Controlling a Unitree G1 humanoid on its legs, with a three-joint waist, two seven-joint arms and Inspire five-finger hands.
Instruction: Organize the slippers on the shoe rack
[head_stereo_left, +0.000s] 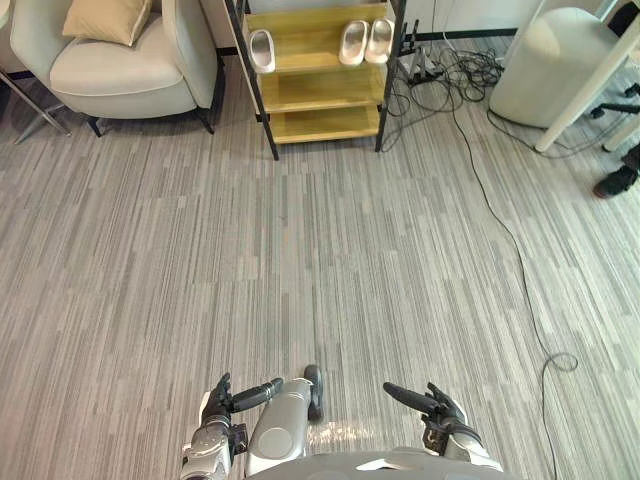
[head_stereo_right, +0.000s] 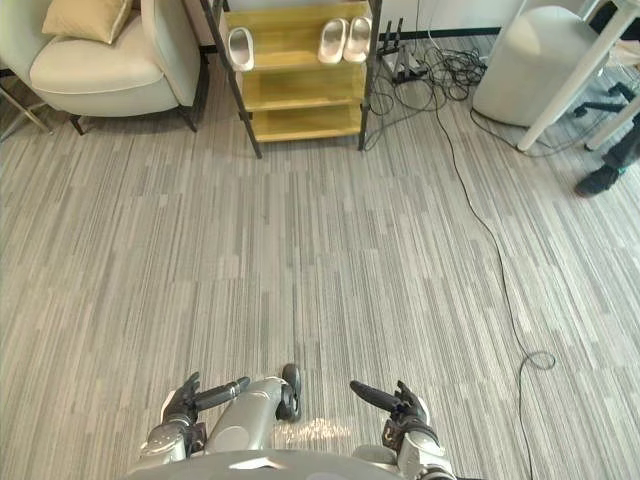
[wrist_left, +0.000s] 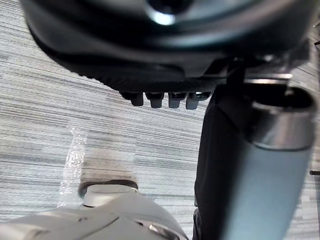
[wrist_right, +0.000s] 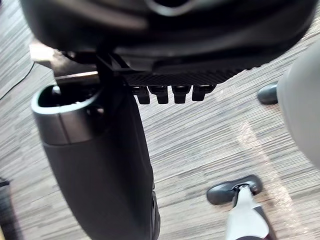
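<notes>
Though the dark left hand (head_stereo_left: 222, 402) and dark right hand (head_stereo_left: 437, 407) hang low with fingers loosely straight and empty, three pale, smooth moulded slippers lie far off on the yellow wooden, black-framed shoe rack (head_stereo_left: 322, 88). The lone slipper (head_stereo_left: 262, 50) is apart from the pair (head_stereo_left: 365, 42). They are probably light and springy (slick too), so pinch the upper band.

An armchair (head_stereo_left: 120, 75) with cushion (head_stereo_left: 105, 20); cables (head_stereo_left: 452, 70) beside what may be a pouf (head_stereo_left: 550, 65).

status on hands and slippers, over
Left hand, right hand open, empty. One slipper and a pair on the shoe rack, far ahead. Armchair beside it, off-path.
</notes>
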